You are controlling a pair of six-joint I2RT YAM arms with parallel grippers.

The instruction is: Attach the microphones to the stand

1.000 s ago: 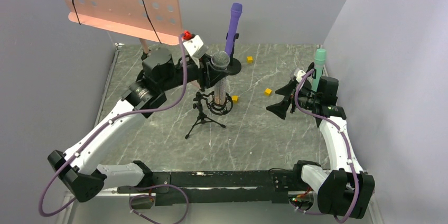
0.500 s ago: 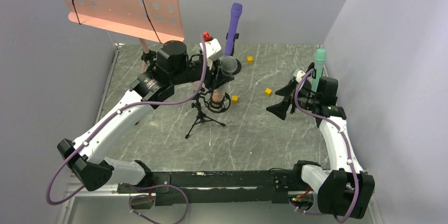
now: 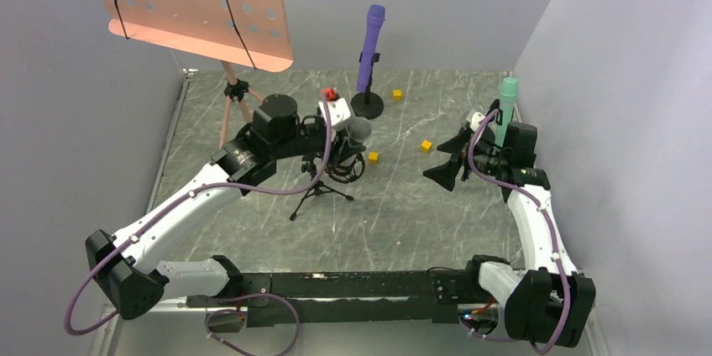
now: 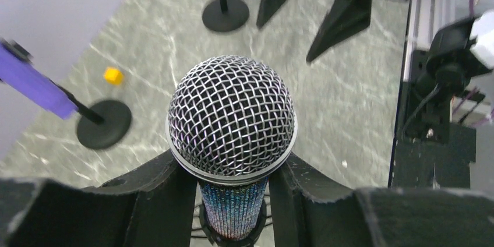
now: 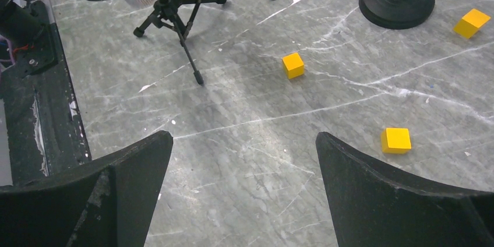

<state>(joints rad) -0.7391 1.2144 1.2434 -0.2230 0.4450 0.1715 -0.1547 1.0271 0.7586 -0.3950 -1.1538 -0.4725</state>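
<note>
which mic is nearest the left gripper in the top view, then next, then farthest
1. copper mic, held in the left gripper
2. purple mic, just behind, upright
3. mint green mic, far right

The left arm [image 3: 180, 209] reaches forward and inward from its base, its forearm angled toward the centre; the left gripper [image 4: 233, 186] is clamped on the copper microphone [image 4: 232, 116], one finger on either side just under the mesh head; the right arm [image 3: 537, 213] rises steeply from its base, wrist held high; the right gripper [image 5: 243, 137] points inward and down, jaws spread wide, holding nothing.
</note>
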